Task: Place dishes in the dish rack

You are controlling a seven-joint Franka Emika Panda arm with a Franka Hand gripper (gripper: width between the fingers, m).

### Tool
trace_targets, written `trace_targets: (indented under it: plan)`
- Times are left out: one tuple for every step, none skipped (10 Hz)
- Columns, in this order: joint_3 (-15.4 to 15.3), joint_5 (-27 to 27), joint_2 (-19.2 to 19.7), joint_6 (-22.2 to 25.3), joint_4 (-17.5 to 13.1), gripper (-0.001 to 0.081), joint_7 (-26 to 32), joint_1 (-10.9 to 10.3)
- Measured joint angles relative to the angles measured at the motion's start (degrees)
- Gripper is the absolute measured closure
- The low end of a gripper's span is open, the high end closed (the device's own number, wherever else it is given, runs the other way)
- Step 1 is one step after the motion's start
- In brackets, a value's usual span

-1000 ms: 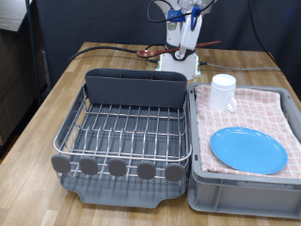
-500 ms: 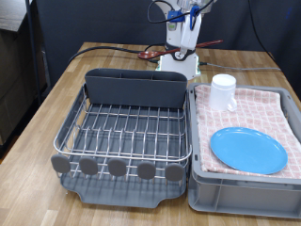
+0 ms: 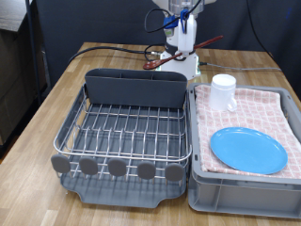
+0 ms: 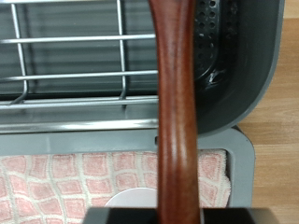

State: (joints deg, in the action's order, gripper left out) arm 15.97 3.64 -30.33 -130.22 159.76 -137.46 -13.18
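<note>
My gripper [image 3: 185, 36] hangs high at the exterior view's top, behind the dish rack [image 3: 127, 132], shut on the reddish-brown wooden spoon [image 3: 213, 40], which sticks out tilted to both sides. In the wrist view the spoon's handle [image 4: 176, 103] runs down the middle, above the rack's wires [image 4: 65, 56] and grey caddy [image 4: 220, 56]. The white mug [image 3: 223, 92] stands upside down and the blue plate [image 3: 247, 150] lies flat on the pink checkered cloth in the grey crate [image 3: 245, 196]. The rack holds no dishes.
The rack's tall caddy [image 3: 136, 89] stands along its far side and round knobs [image 3: 118, 168] line its near edge. The crate sits directly to the rack's right in the exterior view. Cables [image 3: 113, 49] lie on the wooden table behind.
The gripper has shifted slightly with the spoon. The spoon now tilts more, its end on the exterior view's right higher and its other end lower. Mug and plate have not moved.
</note>
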Motion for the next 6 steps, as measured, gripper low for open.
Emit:
trace_targets:
  plan:
    - [1.13,-0.6,0.04,0.0,0.23,0.0711,0.9,0.0]
    - [2.28,-0.98,0.11,-0.04,0.55,0.0711,1.6,0.02]
    - [3.33,-1.12,0.23,-0.28,0.98,0.0711,2.16,0.04]
    - [4.29,-1.13,0.38,-0.77,1.47,0.0711,2.7,0.05]
    - [5.27,-1.14,0.61,-1.43,1.91,0.0711,3.34,0.06]
    - [6.21,-1.14,0.97,-2.27,2.34,0.0711,4.01,0.06]
